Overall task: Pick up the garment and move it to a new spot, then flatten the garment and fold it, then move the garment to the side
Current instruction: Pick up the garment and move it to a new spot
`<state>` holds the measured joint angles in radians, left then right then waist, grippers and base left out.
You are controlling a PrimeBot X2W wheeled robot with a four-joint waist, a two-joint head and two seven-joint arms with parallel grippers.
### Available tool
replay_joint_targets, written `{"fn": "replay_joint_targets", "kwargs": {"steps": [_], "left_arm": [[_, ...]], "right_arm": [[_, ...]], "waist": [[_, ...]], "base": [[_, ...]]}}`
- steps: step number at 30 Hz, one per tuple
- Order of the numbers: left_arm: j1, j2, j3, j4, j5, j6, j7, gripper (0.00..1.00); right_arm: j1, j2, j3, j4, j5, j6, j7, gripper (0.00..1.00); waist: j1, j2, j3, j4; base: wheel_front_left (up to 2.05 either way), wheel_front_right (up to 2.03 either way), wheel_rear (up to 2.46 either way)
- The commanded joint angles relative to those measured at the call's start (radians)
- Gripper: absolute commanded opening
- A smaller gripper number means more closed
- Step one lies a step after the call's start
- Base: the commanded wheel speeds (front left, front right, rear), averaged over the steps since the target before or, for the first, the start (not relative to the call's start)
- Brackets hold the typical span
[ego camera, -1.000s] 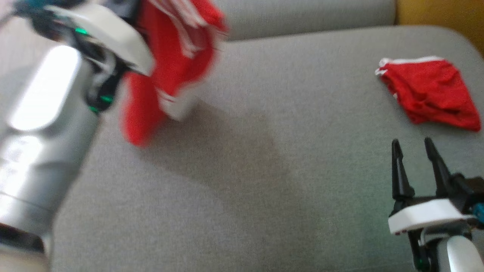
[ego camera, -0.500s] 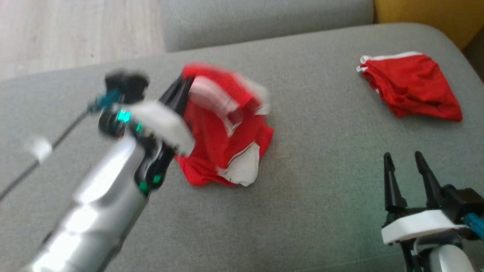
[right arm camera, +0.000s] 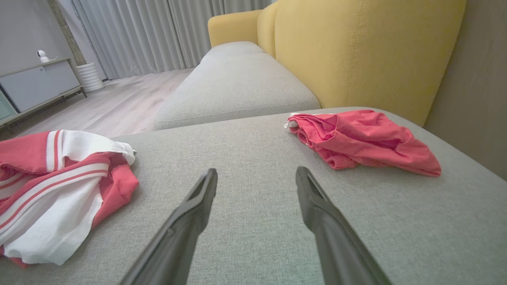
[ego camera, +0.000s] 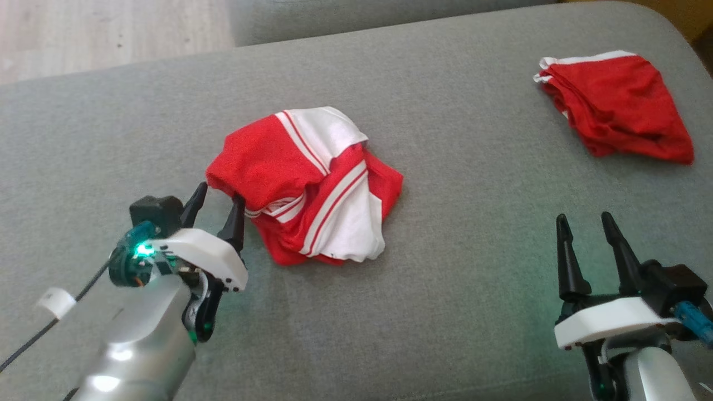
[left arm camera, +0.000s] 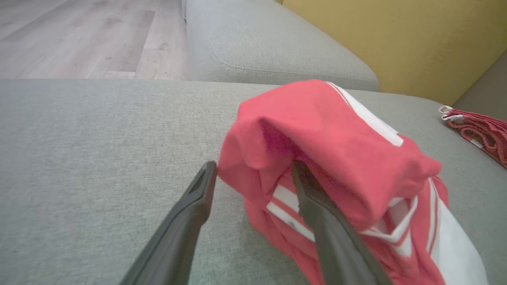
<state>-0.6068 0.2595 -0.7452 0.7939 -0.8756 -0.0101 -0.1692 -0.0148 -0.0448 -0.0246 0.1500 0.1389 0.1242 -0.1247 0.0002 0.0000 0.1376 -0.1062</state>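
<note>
Garment [ego camera: 312,184] crumpled against spread left end effector [ego camera: 221,192]; right end effector [ego camera: 582,217] spread, empty.

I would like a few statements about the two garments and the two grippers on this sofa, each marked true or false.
1. The red-and-white garment lies crumpled on the grey cushion. True.
2. The left gripper is clamped shut on that garment. False: its jaws stand apart at the garment's edge, with one finger against a fold.
3. The right gripper is open over bare cushion. True.
4. The plain red garment lies directly under the right gripper. False: it lies farther back, apart from that gripper.
5. The two garments touch each other. False: bare cushion lies between them.
</note>
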Motion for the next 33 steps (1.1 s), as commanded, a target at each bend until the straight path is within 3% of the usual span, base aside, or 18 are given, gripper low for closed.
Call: {"fn": "replay_joint_targets", "kwargs": {"steps": [1, 10, 23, 33], "left_arm": [[-0.052, 0.021, 0.027, -0.012, 0.013, -0.003, -0.021, 1.00], [-0.013, -0.007, 0.025, -0.030, 0.069, -0.006, -0.087, 1.00], [0.340, 0.053, 0.219, -0.412, 0.166, 0.120, -0.092, 1.00], [0.554, 0.066, 0.272, -0.557, 0.183, 0.188, -0.092, 1.00]], "right_arm": [[-0.047, -0.005, 0.019, -0.024, -0.008, 0.007, -0.010, 1.00], [-0.016, -0.005, -0.021, -0.013, -0.046, 0.007, 0.004, 1.00], [0.099, -0.005, -0.005, -0.024, -0.024, 0.007, -0.013, 1.00], [0.164, -0.005, 0.031, 0.016, 0.007, 0.007, -0.062, 1.00]], "waist": [[-0.0002, 0.0000, -0.011, 0.012], [-0.0002, 0.0000, -0.141, 0.096], [-0.0002, 0.0000, -0.227, 0.179], [-0.0002, 0.0000, -0.259, 0.182]], "base": [[0.00, 0.00, 0.00], [0.00, 0.00, 0.00], [0.00, 0.00, 0.00], [0.00, 0.00, 0.00]]}}
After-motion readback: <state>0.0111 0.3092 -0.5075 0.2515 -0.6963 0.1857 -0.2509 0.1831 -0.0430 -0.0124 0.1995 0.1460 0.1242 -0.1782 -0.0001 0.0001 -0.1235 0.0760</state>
